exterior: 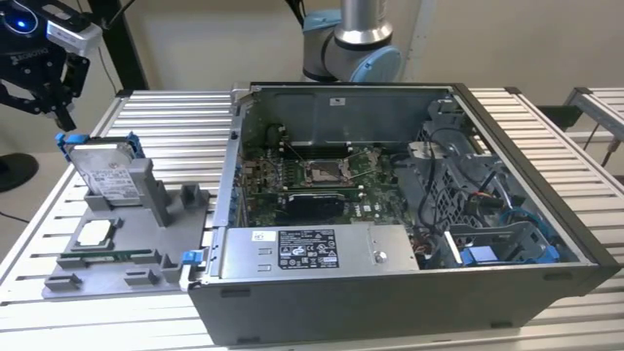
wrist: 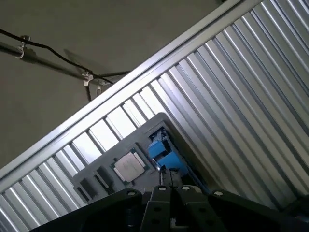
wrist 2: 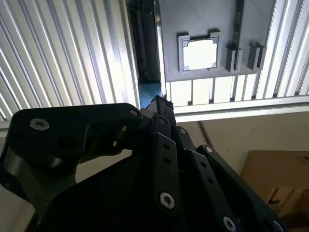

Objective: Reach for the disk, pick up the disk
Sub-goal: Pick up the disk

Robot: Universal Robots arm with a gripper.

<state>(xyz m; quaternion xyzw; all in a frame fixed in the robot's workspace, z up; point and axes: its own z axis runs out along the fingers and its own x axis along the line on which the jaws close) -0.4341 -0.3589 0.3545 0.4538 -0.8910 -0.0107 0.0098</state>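
Claw [exterior: 61, 121], mine: hangs just above the top corner of the disk [exterior: 102, 172]; how far open, I cannot tell. Disk: upright in grey tray [exterior: 146, 228], blue-framed. Exterior view: open computer case [exterior: 390, 292] beside tray. Second wrist view: cardboard box [wrist 2: 275, 181] off the counter [exterior: 166, 121]. Counter: ribbed metal slats. Wall: beige.

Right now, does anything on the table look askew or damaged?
Nothing looks damaged or spilled. The disk stands on edge in the grey holder, leaning slightly; the gripper hangs close above it.
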